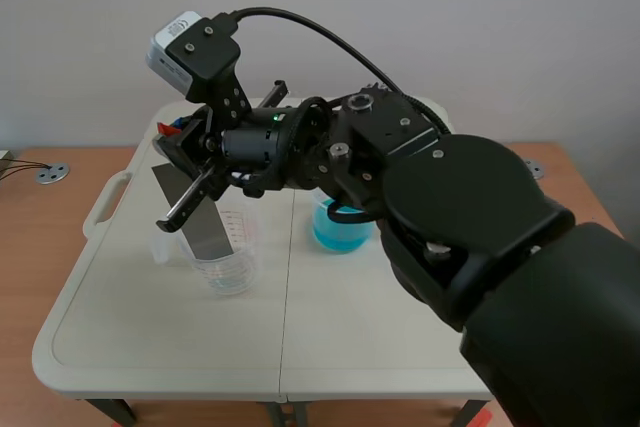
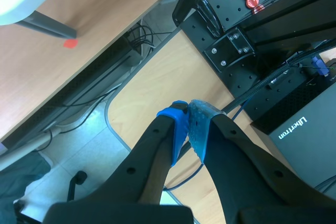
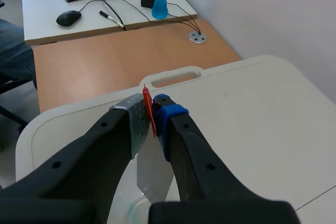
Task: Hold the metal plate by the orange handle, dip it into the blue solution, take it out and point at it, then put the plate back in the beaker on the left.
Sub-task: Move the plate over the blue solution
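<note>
The right end effector (image 3: 152,120) is clamped on the orange handle (image 3: 148,106) of the metal plate (image 1: 205,227), which hangs tilted with its lower end inside the clear beaker (image 1: 228,265) on the tabletop's (image 1: 150,332) left half, so it may catch the rim and tip the beaker.

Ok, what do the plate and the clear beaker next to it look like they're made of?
Plate: probably metal, with a flat, dull grey, smooth and faintly shiny face. Beaker: transparent, with printed scale marks; it could be glass or clear plastic, and the look doesn't settle which.
</note>
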Controlling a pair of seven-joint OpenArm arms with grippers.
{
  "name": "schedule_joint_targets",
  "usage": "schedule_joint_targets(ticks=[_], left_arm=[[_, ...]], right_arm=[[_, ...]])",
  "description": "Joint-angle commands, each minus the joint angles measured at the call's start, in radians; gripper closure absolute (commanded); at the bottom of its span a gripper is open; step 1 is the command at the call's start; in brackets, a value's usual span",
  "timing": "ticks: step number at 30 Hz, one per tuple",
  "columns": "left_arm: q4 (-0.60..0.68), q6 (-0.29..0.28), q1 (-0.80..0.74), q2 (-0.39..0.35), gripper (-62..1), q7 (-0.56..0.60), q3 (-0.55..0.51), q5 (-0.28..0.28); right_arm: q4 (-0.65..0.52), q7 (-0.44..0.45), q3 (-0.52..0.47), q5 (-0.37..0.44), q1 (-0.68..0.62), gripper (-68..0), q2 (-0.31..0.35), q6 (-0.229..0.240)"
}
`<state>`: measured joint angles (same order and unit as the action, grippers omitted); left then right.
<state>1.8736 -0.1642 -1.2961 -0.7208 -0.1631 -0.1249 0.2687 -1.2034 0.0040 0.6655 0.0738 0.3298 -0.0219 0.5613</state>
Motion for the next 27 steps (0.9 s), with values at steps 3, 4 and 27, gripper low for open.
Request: schedule_joint_targets(ticks=[3,4,27], left_arm=[[0.006,-0.003,0.001,0.005,-1.9,0.009,-0.003,0.003],[0.006,-0.003,0.001,0.005,-1.9,0.009,-0.003,0.003],[0.006,-0.004,0.0,0.005,-1.9,0.009,0.001,0.003]], right_arm=[[-0.085,0.024,-0.003,-0.012,-0.027,-1.3,0.02,-0.023],[-0.107,0.026,-0.011,-0.02,-0.039,-1.3,0.025,-0.023],[-0.463,-0.048,-0.117,-0.098,-0.178,-1.3,0.053,-0.022]])
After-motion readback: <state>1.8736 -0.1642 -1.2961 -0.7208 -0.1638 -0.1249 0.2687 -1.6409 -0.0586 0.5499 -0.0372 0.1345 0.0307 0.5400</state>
